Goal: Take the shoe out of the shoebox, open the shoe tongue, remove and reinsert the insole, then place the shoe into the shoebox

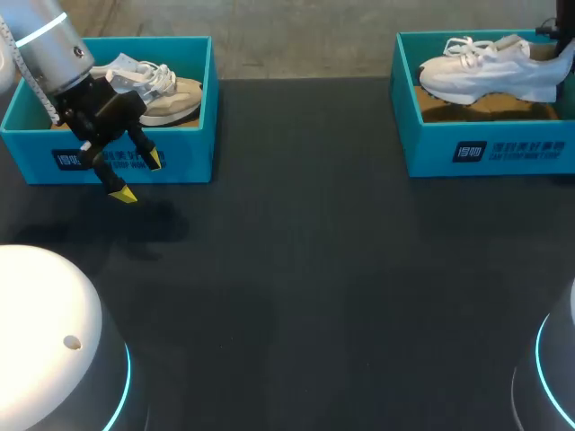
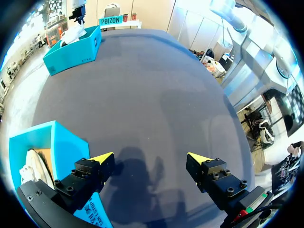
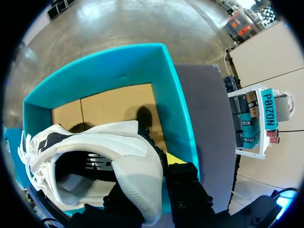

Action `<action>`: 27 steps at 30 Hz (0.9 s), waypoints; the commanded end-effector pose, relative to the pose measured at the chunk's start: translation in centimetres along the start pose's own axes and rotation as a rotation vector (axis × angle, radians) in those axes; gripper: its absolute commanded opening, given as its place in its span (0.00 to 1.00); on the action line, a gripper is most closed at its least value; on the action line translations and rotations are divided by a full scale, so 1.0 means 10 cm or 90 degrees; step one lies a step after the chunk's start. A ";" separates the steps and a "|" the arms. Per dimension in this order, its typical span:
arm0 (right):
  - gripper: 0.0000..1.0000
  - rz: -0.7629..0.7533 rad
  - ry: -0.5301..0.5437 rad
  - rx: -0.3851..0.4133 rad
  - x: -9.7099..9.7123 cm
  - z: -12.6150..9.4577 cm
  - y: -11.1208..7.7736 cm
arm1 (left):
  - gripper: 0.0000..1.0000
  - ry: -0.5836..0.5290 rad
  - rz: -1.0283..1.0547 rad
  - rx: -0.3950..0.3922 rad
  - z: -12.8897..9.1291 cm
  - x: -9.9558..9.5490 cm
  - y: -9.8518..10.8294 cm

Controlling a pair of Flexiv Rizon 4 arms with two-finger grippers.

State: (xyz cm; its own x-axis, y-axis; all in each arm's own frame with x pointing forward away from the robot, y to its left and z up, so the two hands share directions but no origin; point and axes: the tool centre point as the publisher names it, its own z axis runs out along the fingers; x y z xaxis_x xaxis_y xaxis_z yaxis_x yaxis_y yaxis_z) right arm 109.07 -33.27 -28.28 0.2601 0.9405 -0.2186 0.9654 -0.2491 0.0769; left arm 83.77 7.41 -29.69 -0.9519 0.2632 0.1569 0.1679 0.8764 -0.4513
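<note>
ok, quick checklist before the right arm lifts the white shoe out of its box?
1. Right pincer at the heel of the white shoe: ok.
2. Right pincer's hold on that heel: ok, the jaws are closed on it.
3. White shoe out of the right shoebox: not ok, it is inside the walls.
4. Left pincer open and holding nothing: ok, tips apart over the table.
5. Left pincer out of the lift path: ok, it is by the left shoebox, far across the table.
6. Beige shoe lying in the left shoebox, untouched: ok.
</note>
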 end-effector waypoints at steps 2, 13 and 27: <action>0.00 0.006 0.008 0.003 -0.02 0.08 -0.01 | 1.00 0.000 0.001 0.000 0.00 0.00 0.01; 0.00 0.023 0.007 0.009 -0.08 0.12 -0.07 | 1.00 0.000 0.001 0.000 0.00 0.00 0.01; 0.00 0.034 0.006 0.018 -0.18 0.18 -0.25 | 1.00 0.000 0.001 0.000 0.00 0.00 0.01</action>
State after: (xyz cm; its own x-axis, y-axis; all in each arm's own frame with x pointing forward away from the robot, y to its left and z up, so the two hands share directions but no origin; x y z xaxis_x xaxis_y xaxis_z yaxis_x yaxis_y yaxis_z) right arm 106.91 -34.82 -29.74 0.3106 0.9267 -0.2116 0.9504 -0.3069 0.0506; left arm 83.77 7.41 -29.69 -0.9519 0.2632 0.1569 0.1679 0.8764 -0.4513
